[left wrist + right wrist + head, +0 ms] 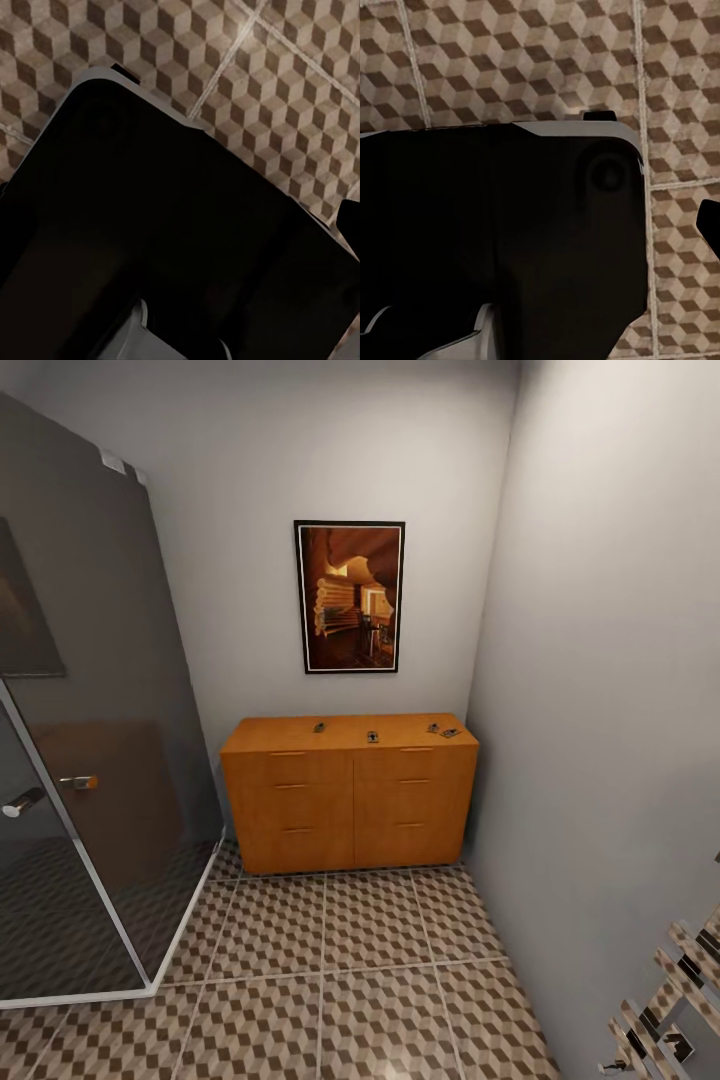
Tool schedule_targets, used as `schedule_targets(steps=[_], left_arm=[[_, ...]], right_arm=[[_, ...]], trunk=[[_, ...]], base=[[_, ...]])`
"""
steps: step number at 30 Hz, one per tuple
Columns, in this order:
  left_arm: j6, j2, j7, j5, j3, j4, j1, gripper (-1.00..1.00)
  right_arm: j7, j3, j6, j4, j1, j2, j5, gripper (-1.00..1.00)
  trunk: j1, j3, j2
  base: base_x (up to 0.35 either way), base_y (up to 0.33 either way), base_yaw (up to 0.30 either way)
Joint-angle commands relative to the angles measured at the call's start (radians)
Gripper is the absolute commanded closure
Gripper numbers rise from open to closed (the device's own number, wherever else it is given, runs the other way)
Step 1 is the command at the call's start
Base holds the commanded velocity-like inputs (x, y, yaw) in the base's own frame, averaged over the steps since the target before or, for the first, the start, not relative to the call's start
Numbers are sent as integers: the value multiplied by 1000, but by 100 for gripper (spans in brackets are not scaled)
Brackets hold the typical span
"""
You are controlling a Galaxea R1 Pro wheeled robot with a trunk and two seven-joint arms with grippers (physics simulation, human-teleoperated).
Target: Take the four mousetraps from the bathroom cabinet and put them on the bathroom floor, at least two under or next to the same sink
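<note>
Grey bathroom walls meet in a corner ahead in the head view, and the bathroom floor (330, 960) spreads below them in large tiles printed with a brown-and-beige cube pattern and pale grout lines; against the far wall stands the cabinet (350, 800), low, wide and orange-brown, with two columns of three drawer fronts, all closed, each with a flat bar handle; on its flat top lie the mousetraps, small and dark at this distance: one mousetrap (319, 727) toward the left, a second mousetrap (372, 737) near the middle, and a third mousetrap (434, 728) just beside a fourth mousetrap (450, 733) near the right end; above the cabinet hangs a framed picture (350, 598) in warm brown tones with a black frame; at the left stands a shower enclosure (90, 760) with dark glass walls, a pale base rim and a metal door handle (22, 802); at the lower right corner a mirrored, stepped object (670, 1010) sits against the right wall; in the left wrist view, a large dark body of the robot covers much of the cube-patterned tiles, and I cannot tell how the left gripper stands; in the right wrist view, a similar dark, grey-edged body lies over the same tiles, and the right gripper's state likewise cannot be told.
</note>
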Motion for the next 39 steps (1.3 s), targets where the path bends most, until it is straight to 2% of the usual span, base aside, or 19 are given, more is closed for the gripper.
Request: schedule_targets(steps=[1, 18, 30, 39], left_arm=[[-2, 0, -4, 7, 0, -1, 0, -100], [-9, -2, -9, -17, -8, 3, 0, -100], [-74, -8, -12, -110, -53, 8, 0, -100], [-95, -23, -12, -134, -63, 9, 0, -100]], right_arm=[[-2, -3, -3, 0, -1, 1, -3, -100], [-14, -4, -2, 0, -1, 2, -2, -100], [-24, -6, 0, -8, -2, 1, -5, -100], [-34, -8, 1, -12, -2, 0, -35, -100]], trunk=[[0, -2, -2], [0, -2, -2], [0, -2, -2], [0, -2, -2]], base=[[0, 0, 0], [0, 0, 0], [0, 0, 0], [0, 0, 0]])
